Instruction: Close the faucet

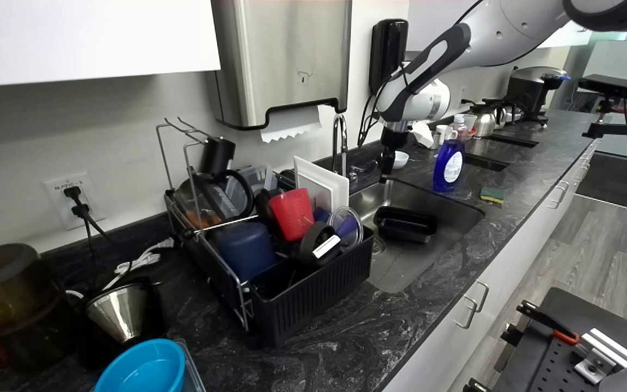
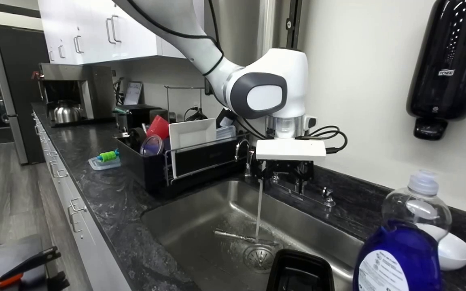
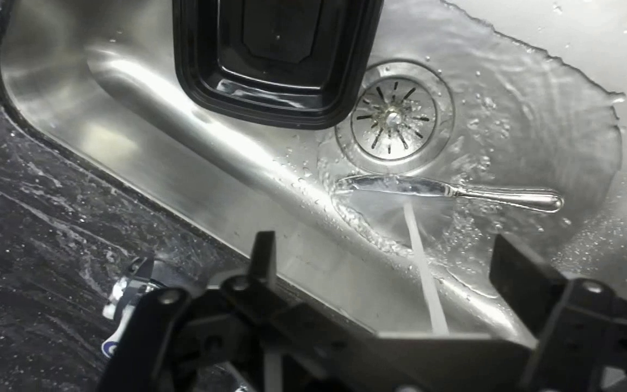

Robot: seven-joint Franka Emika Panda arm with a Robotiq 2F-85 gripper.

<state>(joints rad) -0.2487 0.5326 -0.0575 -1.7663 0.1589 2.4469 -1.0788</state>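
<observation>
The faucet is a slim silver tap point(image 1: 344, 142) behind the sink, with a curved spout; it also shows in an exterior view point(image 2: 248, 161) beside the gripper. Water runs from it in a thin stream point(image 2: 259, 214) into the sink. A small metal handle point(image 2: 328, 197) stands on the counter behind the sink; a handle with a blue mark shows at lower left in the wrist view point(image 3: 123, 296). My gripper point(image 2: 281, 182) points down over the back edge of the sink. In the wrist view its fingers point(image 3: 383, 256) are wide apart with nothing held, and the stream shows between them.
The steel sink point(image 2: 184, 218) holds a black container point(image 2: 301, 270) and a knife point(image 3: 509, 197). A full black dish rack point(image 1: 313, 296) stands on one side. A blue soap bottle point(image 1: 448, 166), white bowl point(image 2: 455, 252) and sponge point(image 1: 492, 195) are on the other. A steel dispenser point(image 1: 292, 54) hangs above.
</observation>
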